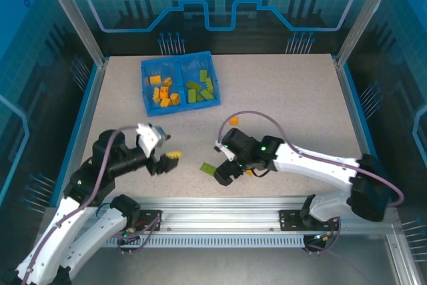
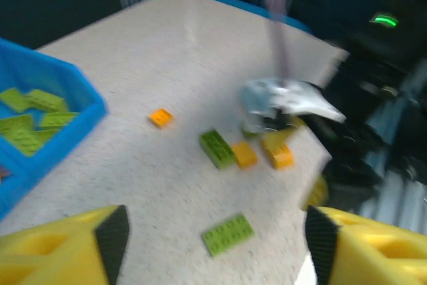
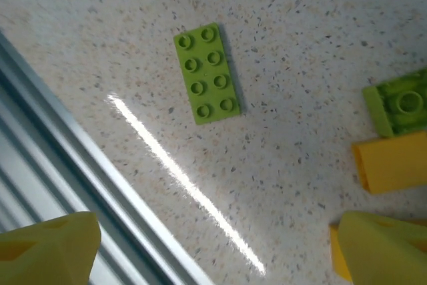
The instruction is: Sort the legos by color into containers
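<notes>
1. Blue tray (image 1: 175,58) sits at the far left of the desk (image 1: 287,98), well apart from both arms. The left compartment holds orange bricks (image 1: 163,91) and the right compartment holds green bricks (image 1: 200,88).
2. Left claw (image 1: 168,159) is released. In the left wrist view its yellow fingers (image 2: 67,245) stand wide apart with nothing between them. It hangs over bare desk at the near left.
3. Right claw (image 1: 223,175) is released. In the right wrist view the fingertips (image 3: 383,245) are spread wide and hold nothing.
4. Flat green brick (image 3: 207,73) lies studs up on the desk, just beside the right claw and apart from both fingertips. It lies between the two claws in the top view (image 1: 209,168).
5. Loose cluster near the right claw: a darker green brick (image 2: 217,148) touching an orange brick (image 2: 244,154), with a second orange brick (image 2: 279,155) just beside them.
6. Lone orange brick (image 1: 233,120) lies farther out on the desk, between the tray and the right arm.
7. Metal rail (image 3: 60,145) runs along the near desk edge, close to the flat green brick.
</notes>
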Controlling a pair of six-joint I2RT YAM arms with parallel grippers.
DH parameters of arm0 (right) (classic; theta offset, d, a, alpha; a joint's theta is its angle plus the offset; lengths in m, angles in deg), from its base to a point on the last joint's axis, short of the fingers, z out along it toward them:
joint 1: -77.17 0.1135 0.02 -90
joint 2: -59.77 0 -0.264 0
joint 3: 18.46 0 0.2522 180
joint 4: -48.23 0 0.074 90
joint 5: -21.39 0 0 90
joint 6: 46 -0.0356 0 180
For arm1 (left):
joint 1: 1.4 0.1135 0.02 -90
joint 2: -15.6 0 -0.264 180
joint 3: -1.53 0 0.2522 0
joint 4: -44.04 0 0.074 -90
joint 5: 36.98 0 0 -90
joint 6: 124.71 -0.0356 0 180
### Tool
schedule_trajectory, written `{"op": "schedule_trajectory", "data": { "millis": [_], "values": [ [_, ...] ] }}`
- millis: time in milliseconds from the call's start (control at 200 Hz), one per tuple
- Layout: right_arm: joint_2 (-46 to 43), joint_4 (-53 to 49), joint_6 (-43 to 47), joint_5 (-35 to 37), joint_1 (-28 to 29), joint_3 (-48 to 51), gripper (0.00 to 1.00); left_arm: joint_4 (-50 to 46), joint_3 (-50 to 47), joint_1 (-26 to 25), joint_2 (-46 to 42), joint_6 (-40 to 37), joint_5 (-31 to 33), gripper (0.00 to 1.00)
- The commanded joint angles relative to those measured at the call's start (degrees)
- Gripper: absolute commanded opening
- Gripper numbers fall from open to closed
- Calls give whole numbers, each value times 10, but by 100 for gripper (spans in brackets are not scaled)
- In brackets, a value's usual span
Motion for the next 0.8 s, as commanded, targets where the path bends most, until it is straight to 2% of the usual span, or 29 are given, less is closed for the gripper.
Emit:
{"op": "schedule_trajectory", "data": {
  "millis": [0, 95, 205, 425, 520, 680, 795],
  "values": [
    [63, 21, 55, 40, 16, -39, 91, -107, -32, -2, -34, -204, -95, 85],
    [125, 20, 81, 57, 25, -69, 90, -138, -70, -2, -59, -294, -109, 98],
    [189, 15, 105, 62, 26, -104, 87, -115, -107, -2, -71, -312, -126, 99],
    [281, 4, 120, 65, 36, -146, 69, -92, -137, -2, -69, -330, -133, 99],
    [300, 5, 113, 70, 38, -144, 57, -87, -143, -2, -69, -331, -127, 99],
    [306, 5, 106, 91, 45, -127, 36, -78, -146, -2, -70, -331, -109, 99],
    [278, 11, 93, 104, 47, -111, 29, -59, -150, -2, -79, -323, -93, 99]
  ]
}}
